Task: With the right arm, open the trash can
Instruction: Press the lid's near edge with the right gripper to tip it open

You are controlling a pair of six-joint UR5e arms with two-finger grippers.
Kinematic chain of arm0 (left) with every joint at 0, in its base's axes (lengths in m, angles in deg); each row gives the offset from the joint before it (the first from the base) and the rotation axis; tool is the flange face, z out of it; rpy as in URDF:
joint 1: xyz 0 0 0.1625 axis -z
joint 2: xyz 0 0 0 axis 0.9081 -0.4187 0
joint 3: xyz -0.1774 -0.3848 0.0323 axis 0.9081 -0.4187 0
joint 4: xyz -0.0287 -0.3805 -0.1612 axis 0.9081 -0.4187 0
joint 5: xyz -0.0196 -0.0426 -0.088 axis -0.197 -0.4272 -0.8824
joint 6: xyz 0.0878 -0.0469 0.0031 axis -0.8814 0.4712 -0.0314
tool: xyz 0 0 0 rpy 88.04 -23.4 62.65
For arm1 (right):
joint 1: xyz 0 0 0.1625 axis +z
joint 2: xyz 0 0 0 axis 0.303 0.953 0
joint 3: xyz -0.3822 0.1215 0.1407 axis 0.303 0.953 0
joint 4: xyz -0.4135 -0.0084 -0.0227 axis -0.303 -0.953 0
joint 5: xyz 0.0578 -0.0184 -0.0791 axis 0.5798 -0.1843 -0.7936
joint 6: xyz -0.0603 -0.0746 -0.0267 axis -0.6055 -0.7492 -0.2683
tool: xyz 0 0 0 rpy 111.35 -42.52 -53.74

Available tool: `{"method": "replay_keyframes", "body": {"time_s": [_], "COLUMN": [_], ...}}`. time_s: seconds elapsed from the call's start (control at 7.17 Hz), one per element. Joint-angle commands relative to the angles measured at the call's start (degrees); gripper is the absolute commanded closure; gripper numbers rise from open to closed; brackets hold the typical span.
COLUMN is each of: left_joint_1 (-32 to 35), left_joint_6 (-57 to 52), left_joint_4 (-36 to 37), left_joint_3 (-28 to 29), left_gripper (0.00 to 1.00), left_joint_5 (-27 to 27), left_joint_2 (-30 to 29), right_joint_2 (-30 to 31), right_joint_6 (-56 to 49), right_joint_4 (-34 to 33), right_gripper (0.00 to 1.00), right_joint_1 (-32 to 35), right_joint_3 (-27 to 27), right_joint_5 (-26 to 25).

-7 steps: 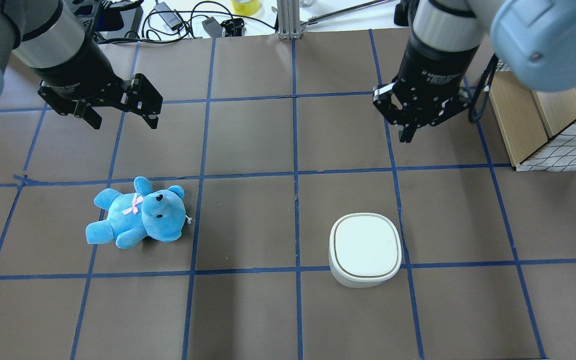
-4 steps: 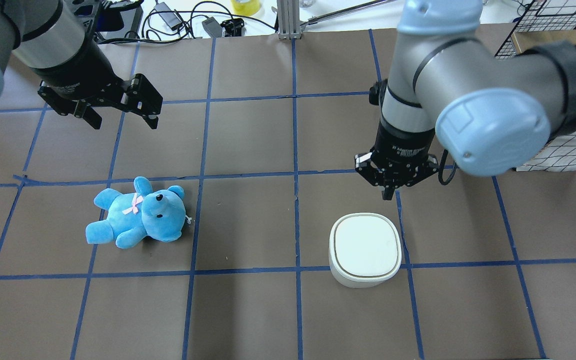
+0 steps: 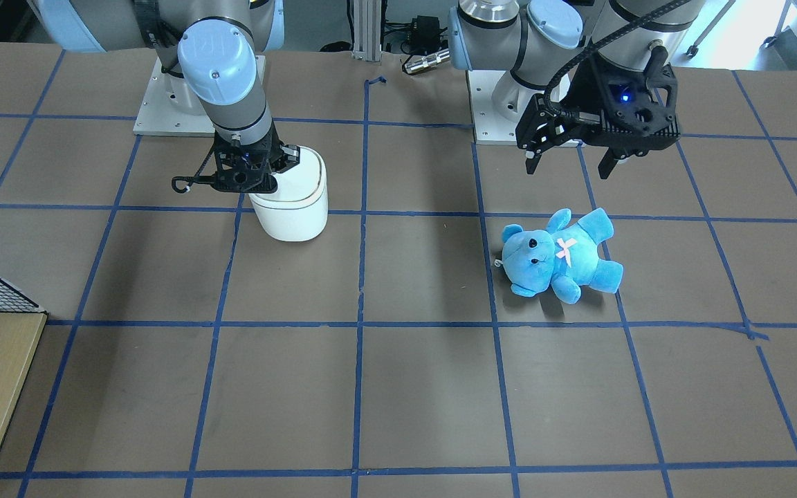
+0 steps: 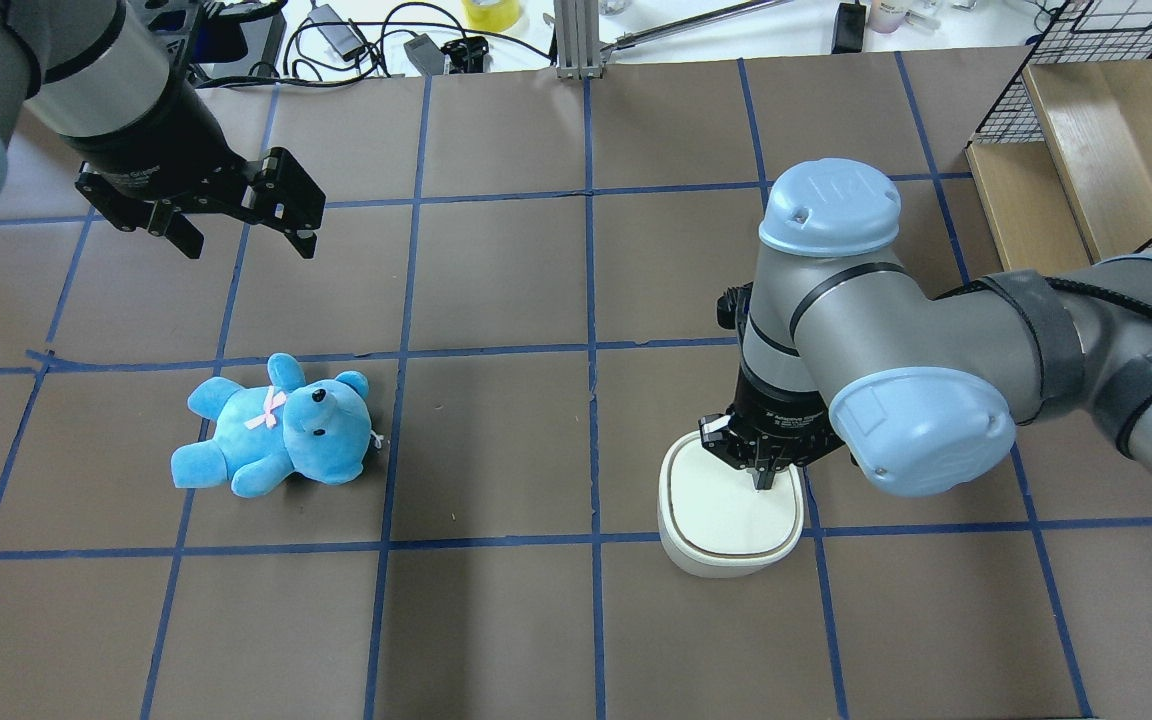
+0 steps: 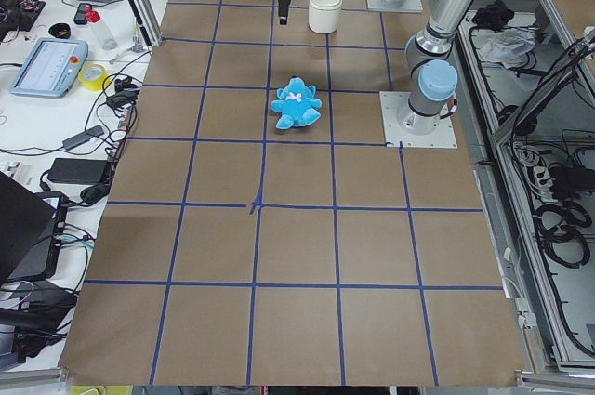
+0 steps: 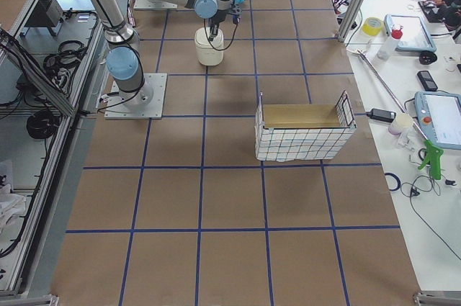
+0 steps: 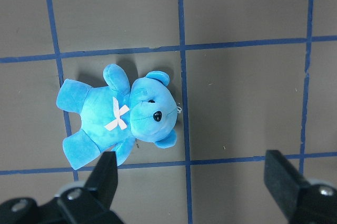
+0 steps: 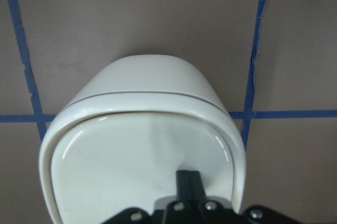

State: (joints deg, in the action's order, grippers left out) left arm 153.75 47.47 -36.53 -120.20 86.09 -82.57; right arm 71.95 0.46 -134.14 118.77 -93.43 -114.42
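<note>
Brown paper-covered tabletop: ruled into squares by blue tape lines.
Small white plastic trash can: rounded-square top, upright on the robot's right half of the tabletop, at a crossing of tape lines; thin dark seam just below the rim.
Flip lid: flat inside the rim, shut.
Black two-finger right pincer: pointed straight down over the lid; fingers pressed together with nothing between them; tips at the lid surface, actual contact not clear.
Silver right arm: light-blue joint caps, reaching in from the right, bent over the trash can.
Black left pincer: spread wide and empty, high above the left half, well apart from the trash can.
Bright blue plush teddy bear: pale pink bow on the chest, lying on its back below the left pincer, well apart from the trash can.
Wire-mesh basket with wooden lining: on the tabletop at the far right, well apart from the trash can.
</note>
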Motion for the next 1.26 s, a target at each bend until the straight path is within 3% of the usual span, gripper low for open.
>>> {"method": "replay_keyframes", "body": {"time_s": [0.0,0.14,0.28,0.7,1.12], "left_joint_1": [0.0,0.0,0.0,0.0,0.0], "left_joint_6": [0.0,0.0,0.0,0.0,0.0], "left_joint_4": [0.0,0.0,0.0,0.0,0.0], "left_joint_3": [0.0,0.0,0.0,0.0,0.0], "left_gripper": [0.0,0.0,0.0,0.0,0.0], "left_joint_5": [0.0,0.0,0.1,0.1,0.1], "left_joint_2": [0.0,0.0,0.0,0.0,0.0], "right_joint_2": [-0.3,0.3,1.6,0.6,0.2], "right_joint_6": [-0.7,0.1,0.2,-0.9,-4.8], "right_joint_4": [-0.1,-0.1,1.4,17.6,14.1], "right_gripper": [0.87,0.15,0.0,0.0,0.0], "right_joint_1": [0.0,0.0,-0.1,-2.9,-10.2], "right_joint_3": [0.2,1.0,4.1,26.7,32.9], "right_joint_5": [0.0,0.3,-0.2,-1.0,-3.0]}}
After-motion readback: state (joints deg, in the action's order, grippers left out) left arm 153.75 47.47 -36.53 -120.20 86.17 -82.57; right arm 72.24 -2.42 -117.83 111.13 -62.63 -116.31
